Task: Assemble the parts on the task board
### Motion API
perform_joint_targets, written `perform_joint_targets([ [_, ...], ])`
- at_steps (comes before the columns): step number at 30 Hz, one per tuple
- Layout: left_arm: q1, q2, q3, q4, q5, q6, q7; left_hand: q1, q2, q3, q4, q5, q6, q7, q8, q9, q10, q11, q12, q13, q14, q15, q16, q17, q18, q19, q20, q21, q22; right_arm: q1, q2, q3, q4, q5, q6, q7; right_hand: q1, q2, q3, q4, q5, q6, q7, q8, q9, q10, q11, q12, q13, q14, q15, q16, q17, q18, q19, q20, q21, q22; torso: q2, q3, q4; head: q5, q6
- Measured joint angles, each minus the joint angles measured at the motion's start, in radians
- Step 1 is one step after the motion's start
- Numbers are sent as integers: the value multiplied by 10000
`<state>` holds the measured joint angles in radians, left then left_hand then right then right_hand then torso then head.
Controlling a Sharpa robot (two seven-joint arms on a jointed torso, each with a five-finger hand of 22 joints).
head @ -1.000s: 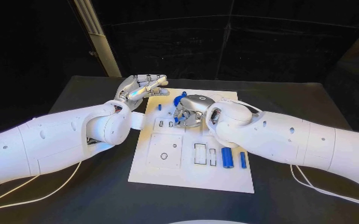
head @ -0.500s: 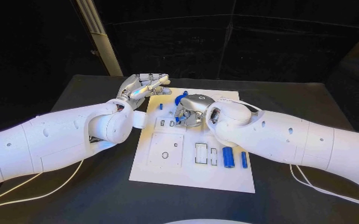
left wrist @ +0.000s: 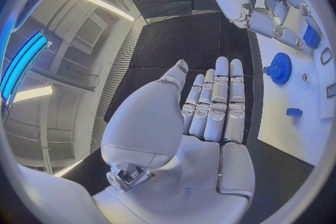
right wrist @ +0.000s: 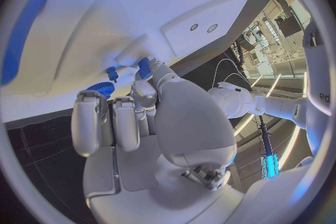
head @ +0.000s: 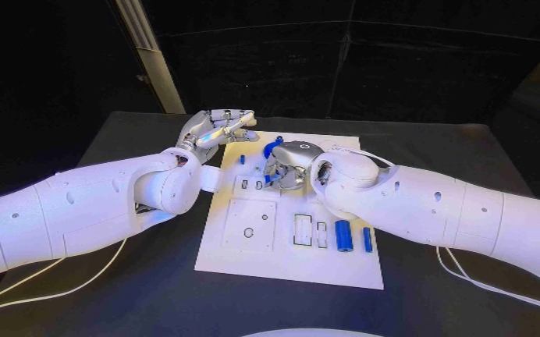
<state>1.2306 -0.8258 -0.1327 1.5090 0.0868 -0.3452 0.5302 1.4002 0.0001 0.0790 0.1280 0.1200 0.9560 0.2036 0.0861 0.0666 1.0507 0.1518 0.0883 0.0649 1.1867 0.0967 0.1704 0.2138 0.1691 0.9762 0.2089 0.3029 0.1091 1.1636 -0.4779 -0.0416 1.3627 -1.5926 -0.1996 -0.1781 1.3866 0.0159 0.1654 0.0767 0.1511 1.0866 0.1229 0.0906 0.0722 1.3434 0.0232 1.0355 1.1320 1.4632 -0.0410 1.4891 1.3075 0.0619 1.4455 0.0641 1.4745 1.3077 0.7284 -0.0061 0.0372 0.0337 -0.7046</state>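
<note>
The silver right hand [head: 289,167] seems to pinch a small blue part [right wrist: 145,66] over the white rectangular task board [head: 282,263], while the silver left hand [head: 214,132], fingers straight and empty, hovers at its far left edge.

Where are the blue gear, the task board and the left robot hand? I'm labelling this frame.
blue gear [left wrist: 280,68]: left wrist view, toothed face.
task board [head: 282,260]: head view, bare near part.
left robot hand [head: 216,130]: head view, middle of the hand.

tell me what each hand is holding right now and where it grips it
The left hand holds nothing, its fingers straight. The right hand is above the task board with a small blue part at its fingertips; whether it grips it cannot be told.
</note>
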Motion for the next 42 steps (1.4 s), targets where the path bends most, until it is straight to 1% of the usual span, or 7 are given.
perform_joint_targets([
  [9,1,3,0,-4,2,0,0,0,0,0,0,0,0,0,0,0,0,0,0,0,0,0,0,3,0,0,0,0,0,-7,-6,12,37,-39,128,-14,-27,-28,16,-17,-55,1,-1,-58,-18,-36,37,-54,-29,0,0,0,0,0,0,0,0,-1,-5,1,0,-34,-10],
  [16,4,-1,0,-4,4,0,-2,0,0,28,-27,0,0,0,0,0,0,0,0,0,0,0,0,2,-1,0,0,0,-9,-4,-12,10,75,-138,233,-37,-312,-310,8,2,-152,30,-29,-106,-22,-125,126,-220,-138,0,0,0,0,1,0,0,-38,-1,-3,1,0,-36,-26],
  [19,4,-1,0,-3,5,0,-3,0,0,28,-27,0,0,0,0,0,0,0,0,0,0,0,0,2,-1,0,0,0,-9,-15,-18,-21,91,-216,302,-63,-424,-422,-43,83,-149,-92,34,-185,-44,-184,180,-308,-213,0,0,-23,0,1,-37,37,-38,-1,-2,1,2,-36,-27],
  [21,5,-2,0,-3,5,0,-4,0,0,28,-27,0,0,0,0,0,-1,0,0,0,0,0,0,2,0,0,0,0,-9,-37,-26,-26,103,-259,327,-72,-501,-499,-53,112,-147,-227,72,-219,-104,-272,159,-445,-305,21,21,-52,0,1,-74,74,-99,-1,-1,2,3,-28,-28],
  [33,7,2,0,-15,6,0,-7,0,0,28,-27,0,0,0,-42,0,-1,0,0,0,0,-1,0,1,0,0,0,0,-9,-34,-20,-27,101,-420,306,-139,-624,-623,-117,176,-146,-449,132,-211,-60,-538,215,-947,-729,37,36,-101,0,1,-107,107,-109,-35,2,7,3,-24,-12],
  [39,8,5,0,-27,7,1,-9,0,0,28,-27,0,0,0,-42,0,0,0,0,0,0,-1,0,9,0,0,0,0,-8,-38,-22,-38,105,-453,251,-168,-983,-841,-352,399,-233,-689,153,-211,-72,-625,273,-1083,-872,37,109,-117,0,1,-144,144,-149,-72,3,8,3,-51,-11],
  [42,8,9,0,-35,7,1,-10,0,0,28,-27,0,0,0,-42,0,-1,0,0,0,-1,0,0,9,-1,0,0,0,-8,-59,-38,-55,113,-486,155,-235,-1239,-965,-650,618,-233,-1108,227,-252,-82,-734,340,-1151,-974,38,181,-158,0,1,-183,183,-148,-104,4,9,3,-58,-11],
])
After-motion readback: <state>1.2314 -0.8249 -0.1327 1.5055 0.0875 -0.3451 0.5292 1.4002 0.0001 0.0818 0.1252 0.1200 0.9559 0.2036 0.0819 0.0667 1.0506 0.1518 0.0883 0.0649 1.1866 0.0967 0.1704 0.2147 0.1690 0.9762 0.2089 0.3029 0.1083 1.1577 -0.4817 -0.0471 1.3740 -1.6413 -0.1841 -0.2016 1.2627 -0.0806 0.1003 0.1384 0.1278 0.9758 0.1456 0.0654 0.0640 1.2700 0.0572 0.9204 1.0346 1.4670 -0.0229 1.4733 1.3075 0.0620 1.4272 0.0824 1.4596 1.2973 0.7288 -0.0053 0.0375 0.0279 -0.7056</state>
